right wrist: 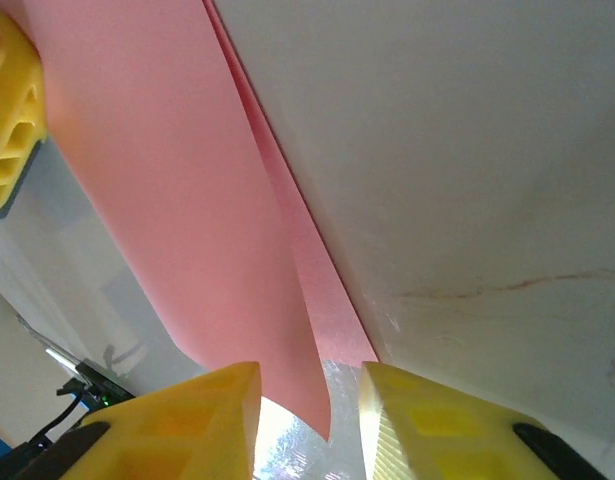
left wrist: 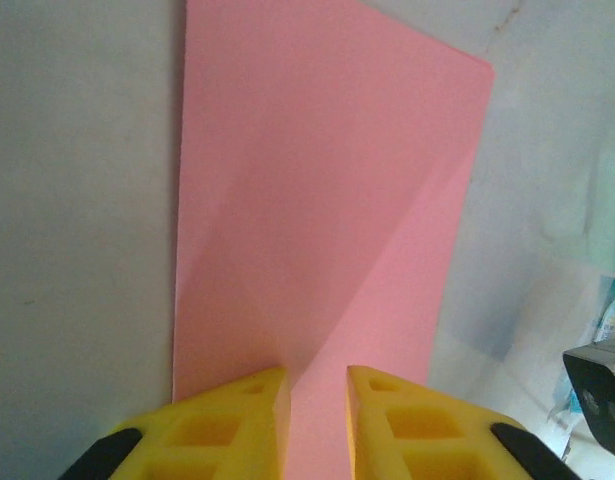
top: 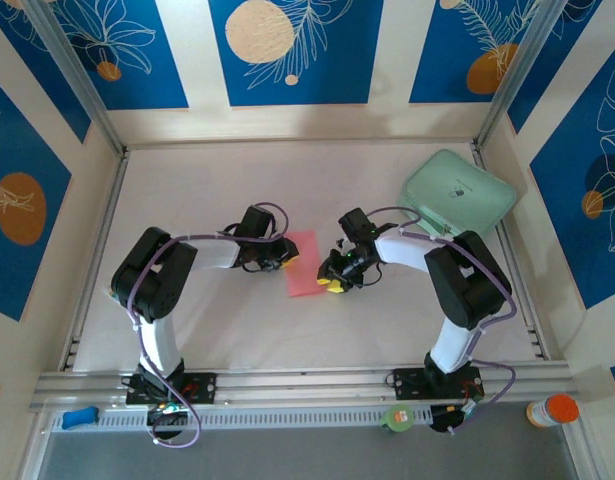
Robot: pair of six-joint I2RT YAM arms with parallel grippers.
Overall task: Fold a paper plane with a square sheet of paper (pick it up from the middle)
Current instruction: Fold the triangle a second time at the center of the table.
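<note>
Closest to the lens, in the left wrist view: the left gripper [left wrist: 317,385], yellow fingers drawn nearly together with a narrow slot between. Laid face-up beyond them, running into that slot, the square sheet of paper [left wrist: 317,200]. Cannot tell whether clamped on the near edge or merely pressing it flat.

In the right wrist view: the right gripper [right wrist: 309,385], jaws parted either side of a hanging paper corner, no pinch visible. Two pink layers showing along the edge there, so apparently doubled over into a narrow rectangle.

From above: sheet at the centre of the table [top: 217,200], left gripper at its 9 o'clock, right gripper at its 4 o'clock.

Judged step: an early fold, probably setting the centre crease, no dart shape yet.

Next move, as a judgement: close the right jaws on the corner without dragging it, hold the far edge pinned with the left, then carry the corner to the crease squarely. Risk of slip or a skewed fold on such thin paper.

Containers: an orange-capped bottle [top: 557,408] at 5 o'clock beyond the rail, and a green-lidded tub [top: 395,418] near 6 o'clock; contents not discernible. Mint-green pad [top: 459,192] at 2 o'clock, bare on top.
</note>
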